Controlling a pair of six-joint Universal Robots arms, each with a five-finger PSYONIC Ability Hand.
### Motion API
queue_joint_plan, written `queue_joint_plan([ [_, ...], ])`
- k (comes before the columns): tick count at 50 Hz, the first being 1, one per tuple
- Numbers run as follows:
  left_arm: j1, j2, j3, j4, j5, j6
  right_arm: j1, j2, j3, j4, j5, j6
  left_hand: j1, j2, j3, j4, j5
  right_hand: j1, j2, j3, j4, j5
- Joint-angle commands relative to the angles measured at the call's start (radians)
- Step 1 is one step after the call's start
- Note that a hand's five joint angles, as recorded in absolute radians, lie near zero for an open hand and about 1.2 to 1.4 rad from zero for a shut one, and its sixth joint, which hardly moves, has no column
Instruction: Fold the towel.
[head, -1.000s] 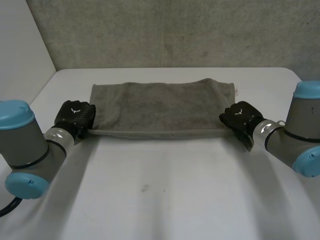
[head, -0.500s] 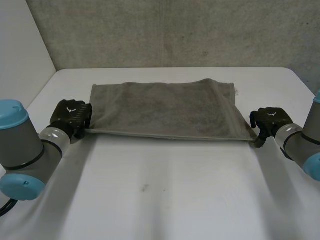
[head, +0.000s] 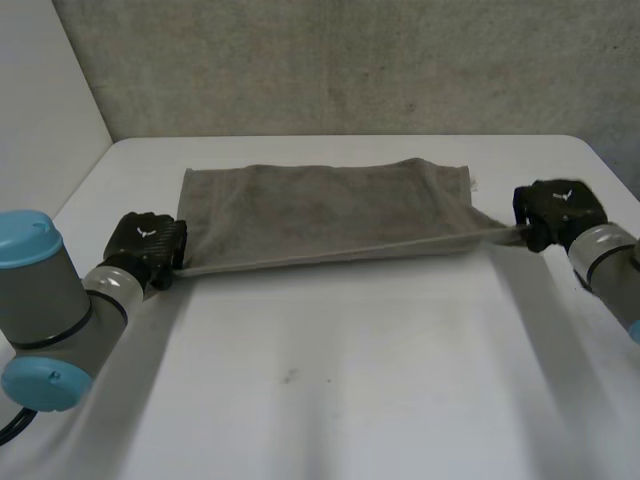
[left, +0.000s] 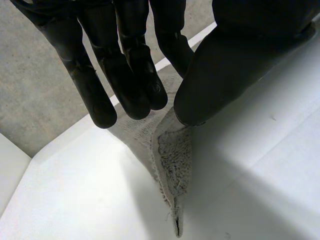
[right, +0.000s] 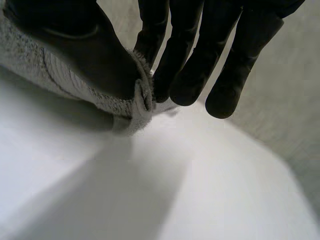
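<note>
Near corners of towel (head: 320, 215) pinched thumb-to-fingers by left hand (head: 148, 243) and right hand (head: 558, 207); near edge held up between them, far part lying on the table. Likely to slip from the right's tip-only pinch if pulled tighter, leaving a crooked fold.

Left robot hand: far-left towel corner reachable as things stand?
Probably yes. The left robot hand pinches the towel by its near-left corner; the far-left corner lies just beyond it, nothing between.

Grey tubular joints (head: 40, 292) with light-blue caps (head: 28, 228), silver wrist collars (head: 112, 279), and a matte black left hand (head: 148, 245) and right hand (head: 555, 208), each back bearing a white emblem (head: 147, 228).
</note>
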Motion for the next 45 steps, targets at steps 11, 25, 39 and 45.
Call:
queue_joint_plan([
  [11,-0.006,0.294,-0.208,-0.118,0.0,0.174,-0.07,-0.289,0.16,0.399,-0.018,-0.694,0.194,0.177,0.178,0.178,0.187,0.057,0.082,0.058,0.053,0.055],
  [25,-0.037,0.619,-0.359,-0.388,0.003,0.309,-0.25,-0.513,0.192,0.808,-0.279,-0.93,0.194,0.177,0.178,0.178,0.187,0.057,0.082,0.058,0.053,0.055],
  [39,-0.083,0.317,-0.15,-0.276,0.024,0.252,-0.133,-0.257,0.051,0.788,-0.186,-0.825,0.059,0.043,0.044,0.043,0.052,0.057,0.082,0.058,0.053,0.055],
  [45,-0.066,0.294,-0.216,-0.227,0.135,0.239,-0.129,-0.244,0.049,0.702,-0.177,-0.795,-0.795,-0.812,-0.811,-0.811,-0.802,0.057,0.082,0.058,0.053,0.055],
])
